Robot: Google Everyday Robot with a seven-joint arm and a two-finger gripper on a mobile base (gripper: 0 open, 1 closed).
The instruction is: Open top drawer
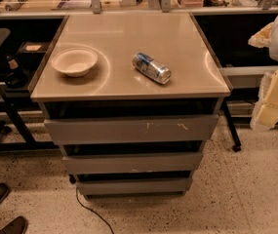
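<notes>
One gripper (276, 97) noted at the right frame edge, pale cream and partly cropped; judged fully open. Hung off the cabinet's right side, well apart from every drawer front and touching nothing visible. Moving inward, passed the cabinet top (129, 30), bearing a can (151, 68) on its side right of centre and a white bowl (74, 61) upright to the left, well apart. Located the top drawer (124, 129) directly beneath: widest of three grey fronts, white scuffs right of centre, above two shorter fronts (132, 163). Judged shut, no interior exposed. Judged nothing of the task done: approach, purchase on the handleless front and the outward pull all left.
</notes>
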